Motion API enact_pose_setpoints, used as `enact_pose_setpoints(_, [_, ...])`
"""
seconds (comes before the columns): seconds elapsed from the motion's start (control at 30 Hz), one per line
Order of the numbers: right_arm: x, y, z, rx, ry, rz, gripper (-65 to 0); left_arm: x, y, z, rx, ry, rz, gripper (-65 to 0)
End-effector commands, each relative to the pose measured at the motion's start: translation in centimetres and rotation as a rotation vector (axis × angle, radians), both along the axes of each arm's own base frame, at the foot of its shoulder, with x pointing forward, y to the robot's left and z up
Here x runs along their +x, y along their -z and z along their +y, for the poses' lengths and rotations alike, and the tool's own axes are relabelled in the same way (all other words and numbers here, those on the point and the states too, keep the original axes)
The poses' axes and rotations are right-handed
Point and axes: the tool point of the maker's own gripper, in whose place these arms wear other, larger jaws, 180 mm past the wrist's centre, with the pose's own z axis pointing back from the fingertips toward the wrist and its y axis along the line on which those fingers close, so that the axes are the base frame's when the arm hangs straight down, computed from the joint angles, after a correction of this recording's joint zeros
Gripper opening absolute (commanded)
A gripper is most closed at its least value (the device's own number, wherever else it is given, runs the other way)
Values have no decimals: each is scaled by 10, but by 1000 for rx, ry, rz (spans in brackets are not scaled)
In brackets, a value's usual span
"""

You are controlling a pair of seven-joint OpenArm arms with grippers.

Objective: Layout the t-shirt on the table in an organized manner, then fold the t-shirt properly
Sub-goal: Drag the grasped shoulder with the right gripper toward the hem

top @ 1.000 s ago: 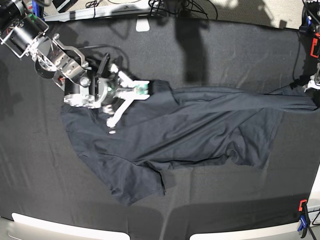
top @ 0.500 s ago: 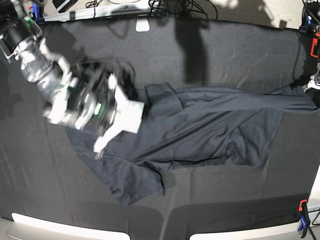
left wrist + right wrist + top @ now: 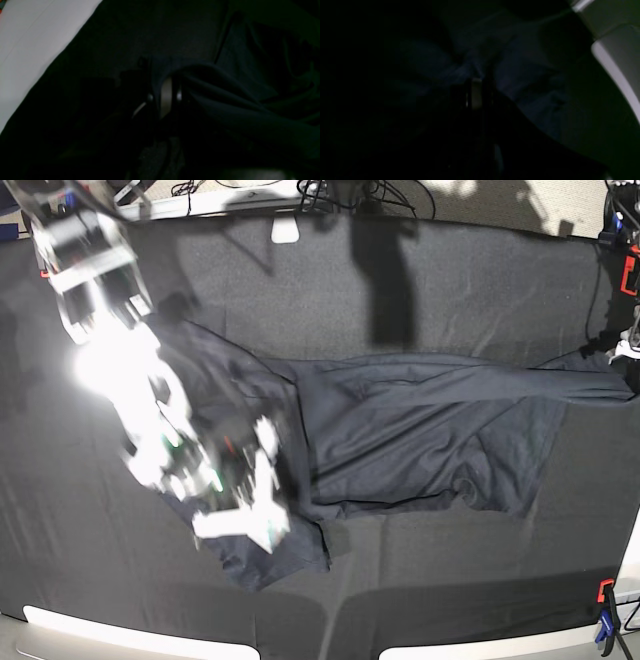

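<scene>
- Shirt count: one dark grey t-shirt (image 3: 420, 430), spread crumpled across the middle and right of the table (image 3: 470, 290), with folds running left to right.
- Table count: one, under a creased black cloth; pale rim shows along the near edge at two places.
- Arms seen in the base view: one plainly, the right arm (image 3: 110, 330), blurred and overexposed, reaching from the top left corner down over the shirt's left end.
- Right gripper (image 3: 245, 515): sits over the lower left hem of the shirt. In the right wrist view (image 3: 476, 93) its jaws stand close together with a fold of dark fabric bunched at the tips; it is pinching the t-shirt.
- Left gripper (image 3: 165, 96): the left wrist view shows its jaws pressed together on a ridge of shirt fabric that drapes away to the right. In the base view only a small part shows at the far right edge (image 3: 628, 348), where the shirt's right end is drawn out to a point.
- Clamps: two red-and-blue ones (image 3: 630, 275) on the right side, one of them (image 3: 605, 630) at the near right corner.
</scene>
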Motion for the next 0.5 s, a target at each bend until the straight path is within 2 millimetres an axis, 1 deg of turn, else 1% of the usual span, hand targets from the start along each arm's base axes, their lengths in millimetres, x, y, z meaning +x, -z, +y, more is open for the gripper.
enact_pose_setpoints(0.0, [18, -25, 4, 30, 8, -65, -650, 7, -17, 5, 26, 5, -51, -650])
enact_pose_setpoints(0.07, [28, -24, 9, 22, 19, -59, -650, 7, -17, 5, 26, 5, -51, -650])
enact_pose_setpoints(0.13, [37, -21, 9, -3, 44, -61, -650, 7, -17, 5, 26, 5, -52, -650])
enact_pose_setpoints(0.23, [48, -20, 2, -29, 127, -84, -650, 7, -17, 5, 26, 5, -51, -650])
enact_pose_setpoints(0.37, [54, -23, -8, -43, 185, -93, -650, 7, -17, 5, 26, 5, -51, -650])
enact_pose_setpoints(0.4, [55, -22, -12, -52, 199, -82, -629, 7, -17, 5, 26, 5, -51, -650])
enact_pose_setpoints(0.47, [57, -23, -21, -75, 230, -59, -556, 7, -17, 5, 26, 5, -51, -650])
